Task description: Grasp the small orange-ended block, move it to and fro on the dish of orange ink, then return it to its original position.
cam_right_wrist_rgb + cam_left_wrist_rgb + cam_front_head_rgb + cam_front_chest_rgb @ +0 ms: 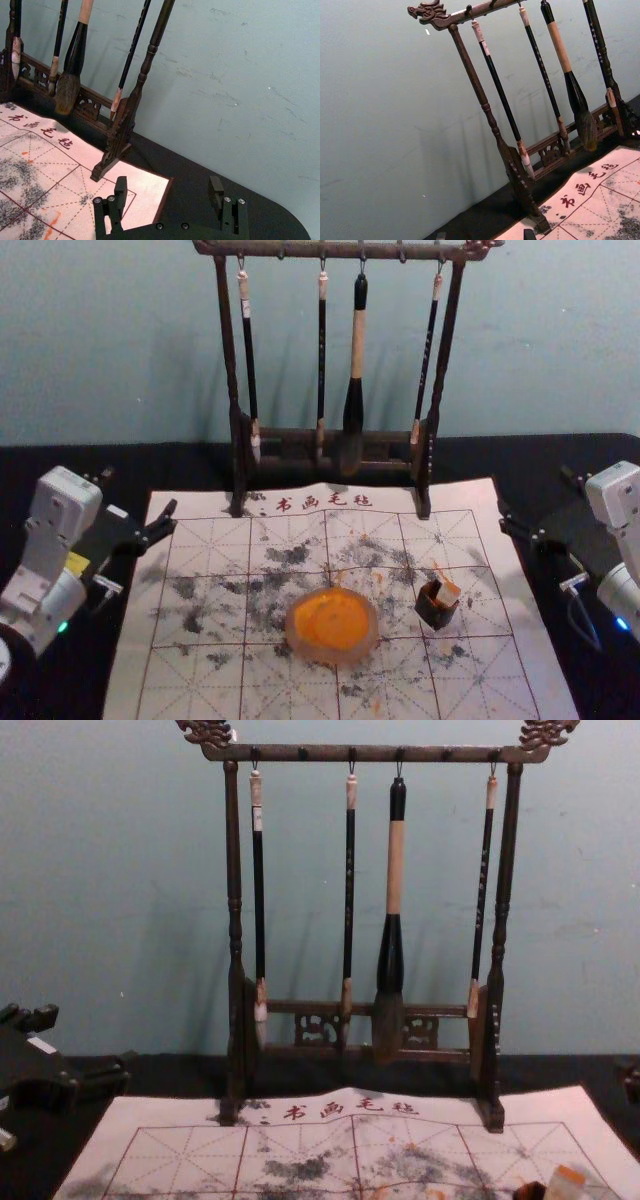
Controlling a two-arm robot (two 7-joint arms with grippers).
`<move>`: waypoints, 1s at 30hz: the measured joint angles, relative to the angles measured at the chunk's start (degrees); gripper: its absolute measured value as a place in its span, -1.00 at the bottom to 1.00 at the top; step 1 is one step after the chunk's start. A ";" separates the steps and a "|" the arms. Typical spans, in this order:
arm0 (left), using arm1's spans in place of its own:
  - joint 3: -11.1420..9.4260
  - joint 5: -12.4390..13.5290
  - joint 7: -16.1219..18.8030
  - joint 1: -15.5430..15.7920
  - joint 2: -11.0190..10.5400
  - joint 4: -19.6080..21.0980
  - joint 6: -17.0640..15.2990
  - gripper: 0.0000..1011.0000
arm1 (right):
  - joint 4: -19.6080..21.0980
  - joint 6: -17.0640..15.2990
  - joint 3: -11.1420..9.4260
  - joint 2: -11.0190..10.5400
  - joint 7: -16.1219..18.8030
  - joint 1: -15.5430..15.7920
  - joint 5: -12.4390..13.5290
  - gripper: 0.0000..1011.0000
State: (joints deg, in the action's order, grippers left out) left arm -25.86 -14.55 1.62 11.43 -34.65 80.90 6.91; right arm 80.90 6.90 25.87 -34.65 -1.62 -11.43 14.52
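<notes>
In the head view, the pale block [447,592] with an orange end leans in a small dark holder [434,612], right of the round dish of orange ink [332,626]. The block [566,1184] stands up at the chest view's lower right, beside the holder's dark rim [529,1191]. My left gripper [139,492] is open by the mat's left edge, fingers apart in the left wrist view [485,234]. My right gripper [536,498] hovers beyond the mat's right edge, well away from the block; the right wrist view shows this gripper [168,186] open and holding nothing.
A dark wooden rack [236,400] with hanging brushes, among them a thick one [353,405], stands across the mat's far edge. The white gridded mat [215,680] is stained with ink and lies on a black table [80,680]. A wall rises behind.
</notes>
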 joint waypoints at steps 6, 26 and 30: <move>0.00 0.00 0.00 0.00 0.00 0.00 0.00 0.98 | 0.00 0.01 0.00 0.00 0.00 0.00 0.03 0.98; 0.00 0.00 0.00 0.00 0.00 0.00 0.00 0.98 | 0.00 0.01 0.00 0.00 0.00 -0.01 0.03 0.98; 0.00 0.00 0.00 0.00 0.00 0.00 0.00 0.98 | 0.00 0.01 0.00 0.00 0.00 0.00 0.03 0.98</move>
State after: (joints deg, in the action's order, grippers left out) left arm -25.86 -14.55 1.62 11.43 -34.65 80.90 6.91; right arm 80.89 6.91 25.87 -34.65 -1.62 -11.43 14.55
